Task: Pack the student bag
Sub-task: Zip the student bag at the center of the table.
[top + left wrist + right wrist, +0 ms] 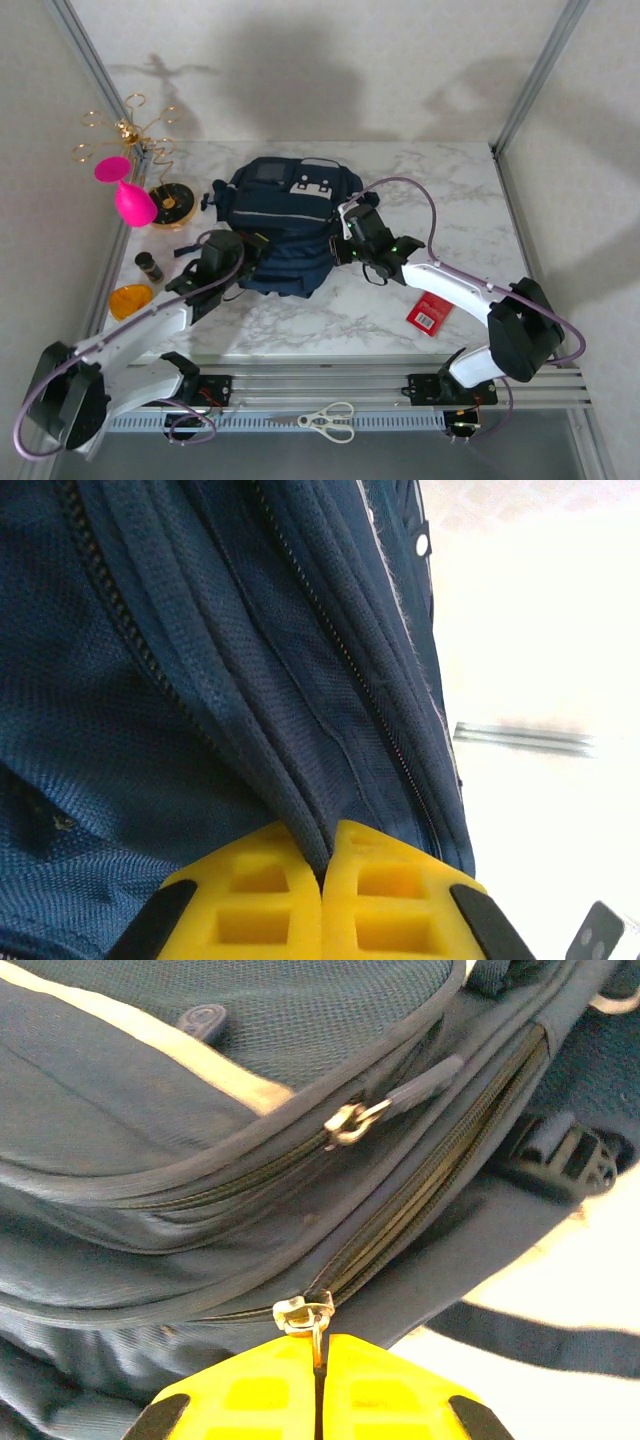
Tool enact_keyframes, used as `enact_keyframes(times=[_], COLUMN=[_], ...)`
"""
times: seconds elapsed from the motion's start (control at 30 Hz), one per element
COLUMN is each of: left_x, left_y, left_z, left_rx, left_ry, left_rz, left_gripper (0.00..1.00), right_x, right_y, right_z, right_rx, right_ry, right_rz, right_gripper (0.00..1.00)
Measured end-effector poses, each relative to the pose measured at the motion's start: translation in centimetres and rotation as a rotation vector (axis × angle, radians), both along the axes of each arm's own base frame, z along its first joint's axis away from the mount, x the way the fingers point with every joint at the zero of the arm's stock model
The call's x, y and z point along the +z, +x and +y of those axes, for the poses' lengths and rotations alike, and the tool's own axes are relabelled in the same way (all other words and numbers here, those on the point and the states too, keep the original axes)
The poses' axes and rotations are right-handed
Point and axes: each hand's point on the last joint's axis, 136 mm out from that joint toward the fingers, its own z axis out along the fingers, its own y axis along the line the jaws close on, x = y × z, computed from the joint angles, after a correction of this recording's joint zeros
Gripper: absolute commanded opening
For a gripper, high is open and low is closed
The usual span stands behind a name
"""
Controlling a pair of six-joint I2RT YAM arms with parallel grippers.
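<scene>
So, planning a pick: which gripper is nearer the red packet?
Right. The right gripper holds the student bag on the red packet's side; the left gripper holds its opposite side, farther away.

Worktop: you have a white marble-patterned worktop [310, 325] with grey veins.
Walls: plain pale panels [330, 50] close you in at the back and on both sides.
Frame: metal posts [95, 70] rise at the back corners.
Light: soft shadows lie on the back panel.
</scene>
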Motion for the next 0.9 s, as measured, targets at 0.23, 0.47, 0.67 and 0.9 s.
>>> enact_keyframes(times=[0.23, 0.47, 0.67, 0.9], left_x=[0.1, -0.2, -0.3, -0.6], left_y=[-0.5, -0.7, -0.6, -0.3], left_z=[2.5, 3.2, 3.6, 4.9], left_rx=[-0.101, -0.171, -0.177, -0.199], left_ry=[0.042, 0.057, 0.055, 0.083], left_rz=[0.004, -0.001, 0.003, 0.028], left_gripper=[0.0, 0.0, 0.0, 0.0], right_x=[0.5, -0.3, -0.1, -0.7], right_y=[0.0, 0.9, 0.5, 1.0], right_z=[0.7, 0.5, 1.4, 1.5], right_rx=[0.036, 0.047, 0.131, 0.12], right_ry=[0.088, 0.141, 0.144, 0.103], right_rz=[0.04, 0.086, 0.069, 0.038], right_gripper=[0.0, 0.0, 0.0, 0.0])
